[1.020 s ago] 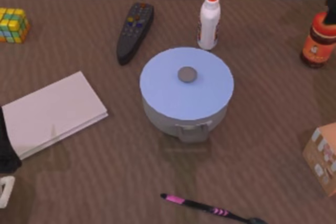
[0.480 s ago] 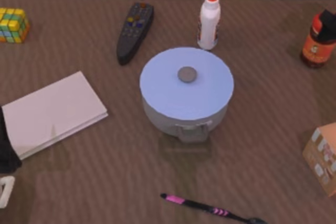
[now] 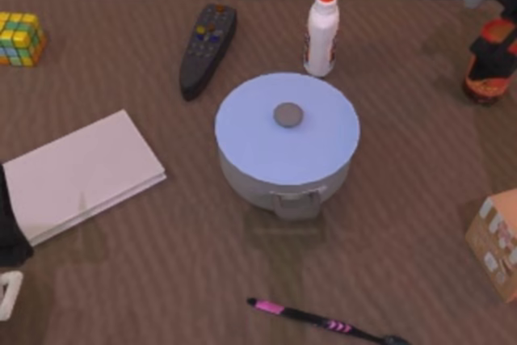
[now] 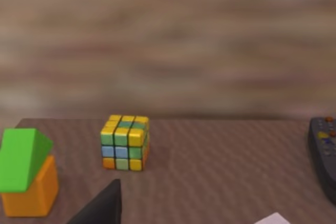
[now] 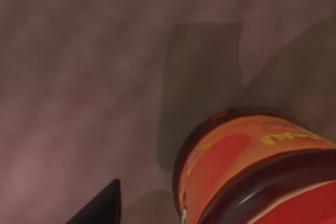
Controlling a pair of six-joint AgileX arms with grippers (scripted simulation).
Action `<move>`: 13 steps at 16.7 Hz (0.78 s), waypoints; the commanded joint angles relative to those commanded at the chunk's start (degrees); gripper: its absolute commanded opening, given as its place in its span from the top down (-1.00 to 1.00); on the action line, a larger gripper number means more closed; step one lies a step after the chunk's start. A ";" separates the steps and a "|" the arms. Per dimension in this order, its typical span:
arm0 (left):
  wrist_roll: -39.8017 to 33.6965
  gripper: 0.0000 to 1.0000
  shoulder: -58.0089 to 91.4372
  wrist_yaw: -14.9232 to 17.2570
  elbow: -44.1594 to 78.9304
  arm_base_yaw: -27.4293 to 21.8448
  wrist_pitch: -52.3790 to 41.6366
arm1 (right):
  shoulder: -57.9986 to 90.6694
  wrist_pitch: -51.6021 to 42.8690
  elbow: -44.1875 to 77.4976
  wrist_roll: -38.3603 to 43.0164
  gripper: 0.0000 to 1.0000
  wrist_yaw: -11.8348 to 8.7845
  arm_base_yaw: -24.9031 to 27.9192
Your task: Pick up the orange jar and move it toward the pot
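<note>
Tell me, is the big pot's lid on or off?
On. The flat pale-blue lid sits level on top of the pot, covering its whole opening, with its grey knob in the middle.

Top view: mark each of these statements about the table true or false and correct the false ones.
1. The orange jar stands at the table's far right, apart from the pot. True.
2. The pot's lid is off. False: the pale-blue lid covers it.
3. The right gripper is over the orange jar. True: its dark fingers flank the jar's top.
4. The white glue bottle lies on its side. False: it stands upright beyond the pot.
5. The remote control lies right of the pot. False: it lies to the pot's upper left.
6. The left arm is parked at the left edge, beside the white book. True.
</note>
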 joint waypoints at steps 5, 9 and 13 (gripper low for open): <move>0.00 -1.00 0.00 0.00 0.00 0.00 0.00 | 0.04 0.24 -0.20 0.04 -0.85 0.01 0.04; 0.00 -1.00 0.00 0.00 0.00 0.00 0.00 | 0.04 0.24 -0.20 0.04 -0.25 0.01 0.04; 0.00 -1.00 0.00 0.00 0.00 0.00 0.00 | 0.04 0.24 -0.20 0.04 0.36 0.01 0.04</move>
